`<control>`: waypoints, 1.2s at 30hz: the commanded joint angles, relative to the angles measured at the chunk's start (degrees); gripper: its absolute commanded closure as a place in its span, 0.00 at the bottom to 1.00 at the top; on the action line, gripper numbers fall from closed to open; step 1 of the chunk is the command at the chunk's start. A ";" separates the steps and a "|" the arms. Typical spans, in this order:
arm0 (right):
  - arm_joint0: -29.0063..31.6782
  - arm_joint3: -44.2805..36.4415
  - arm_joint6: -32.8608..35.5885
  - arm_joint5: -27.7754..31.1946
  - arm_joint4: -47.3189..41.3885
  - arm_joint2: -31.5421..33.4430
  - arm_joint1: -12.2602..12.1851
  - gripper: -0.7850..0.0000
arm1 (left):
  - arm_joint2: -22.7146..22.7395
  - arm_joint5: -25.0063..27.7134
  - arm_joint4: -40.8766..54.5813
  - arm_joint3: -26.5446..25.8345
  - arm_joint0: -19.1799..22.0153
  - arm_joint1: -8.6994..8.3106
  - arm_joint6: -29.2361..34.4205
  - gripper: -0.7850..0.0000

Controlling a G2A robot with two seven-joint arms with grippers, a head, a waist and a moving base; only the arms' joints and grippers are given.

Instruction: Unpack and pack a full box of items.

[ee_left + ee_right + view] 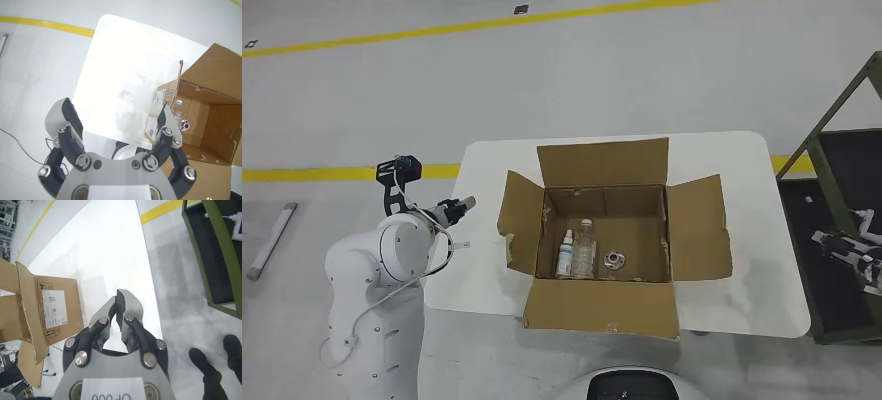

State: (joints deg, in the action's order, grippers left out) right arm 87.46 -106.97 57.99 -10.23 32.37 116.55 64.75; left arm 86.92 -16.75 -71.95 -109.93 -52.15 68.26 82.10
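Note:
An open cardboard box (607, 165) stands mid-table with all its flaps folded out. On its floor lie a small white bottle with a white cap (565, 255), a clear plastic bottle (585, 250) and a round metal flange (615, 261). My left gripper (462, 206) hangs open and empty beside the table's left edge, off to the box's left. In its wrist view, the left gripper (117, 115) looks toward the box (217, 79), the clear bottle (177, 111) and the flange (184, 126). My right gripper (117, 302) is shut on nothing, beyond the table's right edge (827, 242).
The white table (492, 180) has bare surface left and right of the box. A green-framed cart (832, 160) stands close to the table's right side, near the right arm. A grey bar (270, 240) lies on the floor at far left.

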 commanded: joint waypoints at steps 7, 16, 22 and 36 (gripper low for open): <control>4.25 -4.05 -13.48 13.89 13.89 -2.53 -0.36 1.00 | 0.00 0.00 0.00 0.00 0.00 0.00 0.00 0.00; 4.10 3.77 -41.87 18.86 27.84 -14.88 0.74 1.00 | 0.00 0.00 0.00 0.00 0.00 0.00 0.00 0.00; -4.33 14.88 -51.85 15.30 32.02 -26.34 2.16 1.00 | 0.00 0.00 0.00 0.00 0.00 0.00 0.00 0.00; -11.60 9.25 -43.82 29.04 22.96 -36.51 3.12 1.00 | 0.00 0.00 0.00 0.00 0.00 0.00 0.00 0.00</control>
State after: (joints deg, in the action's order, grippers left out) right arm 75.85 -97.77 12.80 17.85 55.50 80.78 67.86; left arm 86.92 -16.75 -71.95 -109.93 -52.15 68.26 82.10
